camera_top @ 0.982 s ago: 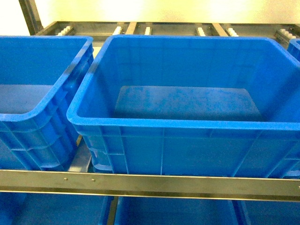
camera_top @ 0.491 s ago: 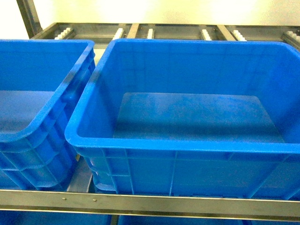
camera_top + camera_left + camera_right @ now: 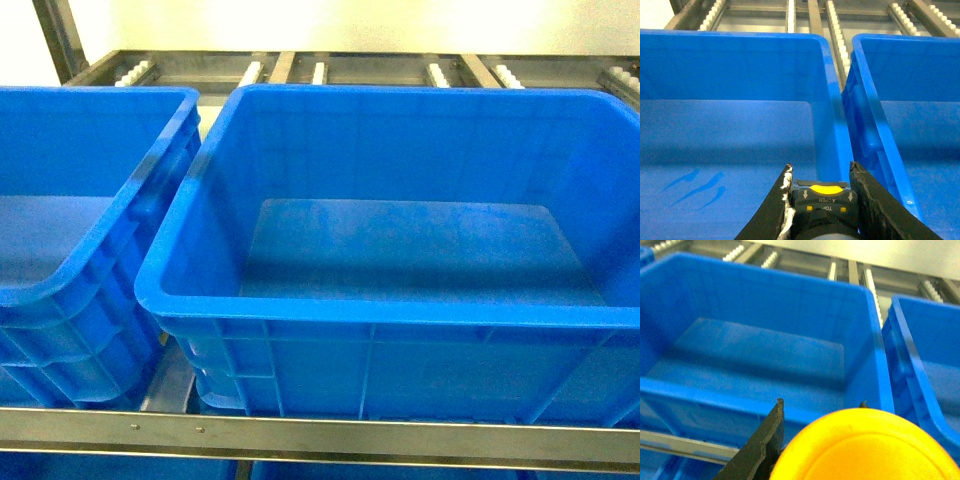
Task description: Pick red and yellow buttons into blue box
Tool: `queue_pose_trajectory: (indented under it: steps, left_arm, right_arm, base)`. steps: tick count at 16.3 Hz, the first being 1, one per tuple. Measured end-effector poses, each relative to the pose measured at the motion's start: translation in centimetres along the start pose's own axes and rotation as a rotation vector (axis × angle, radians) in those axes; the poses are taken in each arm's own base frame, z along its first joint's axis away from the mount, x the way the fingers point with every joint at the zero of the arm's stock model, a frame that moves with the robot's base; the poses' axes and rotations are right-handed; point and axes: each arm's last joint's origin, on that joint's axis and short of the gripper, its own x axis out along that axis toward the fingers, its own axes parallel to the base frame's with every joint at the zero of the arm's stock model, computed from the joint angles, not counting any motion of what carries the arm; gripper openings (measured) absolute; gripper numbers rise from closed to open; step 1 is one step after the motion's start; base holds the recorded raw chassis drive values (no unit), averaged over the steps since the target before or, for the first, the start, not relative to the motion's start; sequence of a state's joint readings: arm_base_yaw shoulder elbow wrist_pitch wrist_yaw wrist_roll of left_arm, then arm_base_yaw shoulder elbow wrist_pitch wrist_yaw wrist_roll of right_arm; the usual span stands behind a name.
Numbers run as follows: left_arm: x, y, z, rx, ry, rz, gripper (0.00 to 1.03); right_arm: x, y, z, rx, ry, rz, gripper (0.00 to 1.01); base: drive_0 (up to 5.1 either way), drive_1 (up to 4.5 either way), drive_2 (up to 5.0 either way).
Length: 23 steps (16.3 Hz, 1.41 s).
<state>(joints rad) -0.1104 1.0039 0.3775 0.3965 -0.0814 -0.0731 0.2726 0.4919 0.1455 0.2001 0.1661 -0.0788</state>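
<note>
A: Start at the jaws. What does the left gripper (image 3: 821, 192) have?

B: It pinches a button body between its two black fingers — a yellow-capped button (image 3: 826, 189), seen side-on, with arrows and printed lettering on its black collar. It hangs over the floor of a blue crate (image 3: 740, 150), close to the wall that crate shares with its neighbour.

A: And the right gripper (image 3: 820, 412)?

B: Its fingers grip a big orange-yellow dome (image 3: 867, 447) that fills the bottom of the wrist view. Only the left finger shows clearly, plus the tip of the other. It is held short of the near rim of the blue box (image 3: 760, 355), not yet over the opening.

A: Any red cap in sight?

B: None. The head view shows only the blue box (image 3: 400, 250), bare inside, a second crate (image 3: 80, 220) to its left, and the steel rail (image 3: 320, 435) in front. No arms appear there.

A: So what could go wrong?

B: My guess — releasing on the right now would drop the button onto the rim or the rail. On the left, the crates look identical, so the button may land in the wrong one.
</note>
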Motion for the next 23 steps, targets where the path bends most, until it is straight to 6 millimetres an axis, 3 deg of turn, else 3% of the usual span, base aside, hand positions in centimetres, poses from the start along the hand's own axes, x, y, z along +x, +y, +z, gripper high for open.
queue_pose_trajectory:
  steps: [1, 2, 3, 7, 10, 13, 16, 20, 23]
  left_arm:
    - [0.0, 0.0, 0.0, 0.0, 0.0, 0.0, 0.27]
    - [0.0, 0.0, 0.0, 0.0, 0.0, 0.0, 0.27]
    - [0.0, 0.0, 0.0, 0.0, 0.0, 0.0, 0.27]
    - [0.0, 0.0, 0.0, 0.0, 0.0, 0.0, 0.27]
    - [0.0, 0.0, 0.0, 0.0, 0.0, 0.0, 0.27]
    - [0.0, 0.0, 0.0, 0.0, 0.0, 0.0, 0.27]
    - [0.0, 0.0, 0.0, 0.0, 0.0, 0.0, 0.27]
    - [0.0, 0.0, 0.0, 0.0, 0.0, 0.0, 0.27]
    - [0.0, 0.0, 0.0, 0.0, 0.0, 0.0, 0.27]
  right_arm:
    - [0.8, 0.2, 1.5, -0.003, -0.037, 0.011, 0.39]
    - [3.9, 1.0, 4.2, -0.019, -0.043, 0.067, 0.39]
    - [6.9, 2.1, 5.3, -0.047, 0.012, 0.12, 0.39]
    - [15.1, 5.6, 7.0, -0.127, 0.134, 0.243, 0.39]
    - [20.0, 7.7, 6.5, -0.162, 0.297, 0.329, 0.39]
    - [25.4, 10.0, 4.3, -0.212, 0.507, 0.403, 0.39]
    - [27.8, 10.6, 2.9, -0.255, 0.648, 0.422, 0.39]
    - [28.8, 10.3, 0.9, -0.309, 0.743, 0.416, 0.41]
    - [29.2, 9.7, 1.6, -0.298, 0.652, 0.389, 0.73]
  base:
    - [0.0, 0.0, 0.0]
    - [0.0, 0.0, 0.0]
    - [0.0, 0.0, 0.0]
    - [0.0, 0.0, 0.0]
    - [0.0, 0.0, 0.0]
    - [0.0, 0.0, 0.0]
    - [0.0, 0.0, 0.0]
    - [0.0, 0.0, 0.0]
    - [0.0, 0.0, 0.0]
